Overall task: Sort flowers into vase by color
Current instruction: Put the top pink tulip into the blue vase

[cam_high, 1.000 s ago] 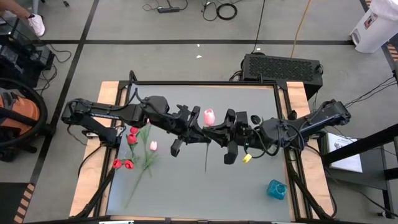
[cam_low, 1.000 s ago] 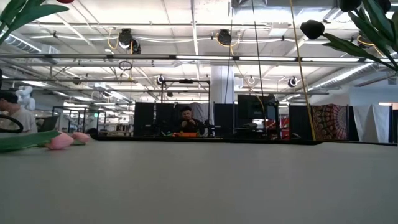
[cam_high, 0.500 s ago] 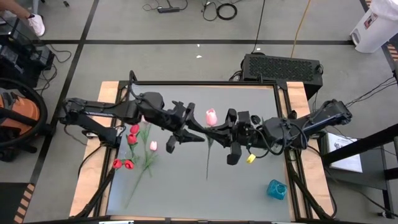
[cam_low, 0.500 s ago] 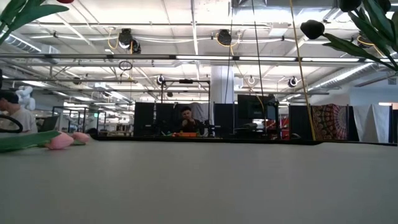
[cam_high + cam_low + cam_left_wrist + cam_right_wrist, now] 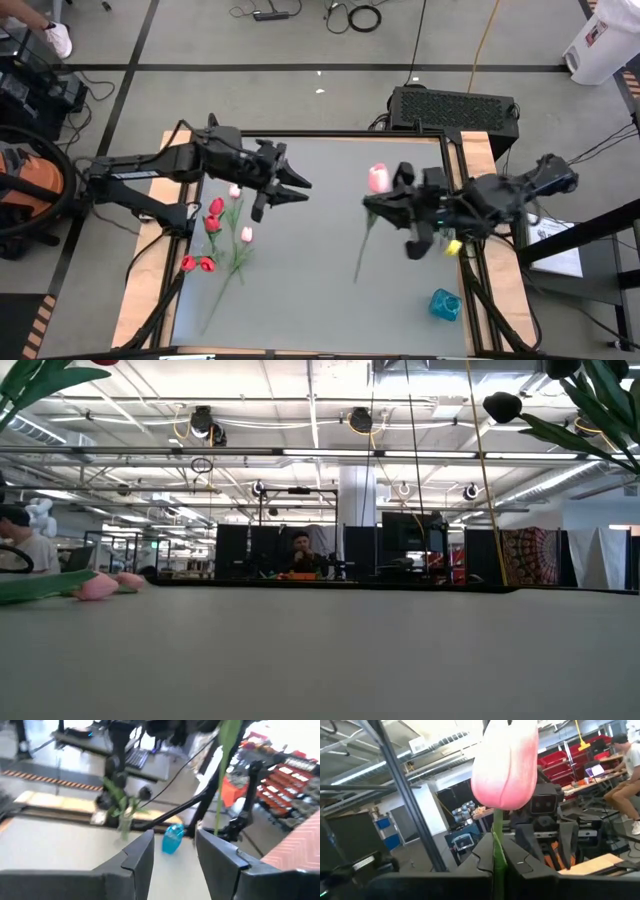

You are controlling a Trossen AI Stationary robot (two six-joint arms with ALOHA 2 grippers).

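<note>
Between the closed fingers of the right gripper [image 5: 372,203], a pink tulip [image 5: 378,180] is clamped by its stem, long axis trailing toward the front and slightly left, while the empty left gripper [image 5: 290,189], fingers apart, sits farther off.

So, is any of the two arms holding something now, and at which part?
The right gripper holds a pink tulip by its stem, just below the head. The left gripper is open and holds nothing.

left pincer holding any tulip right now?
No. The left pincer stands open and empty over the table, while the right pincer grips the pink-headed artificial tulip by its stem.
</note>
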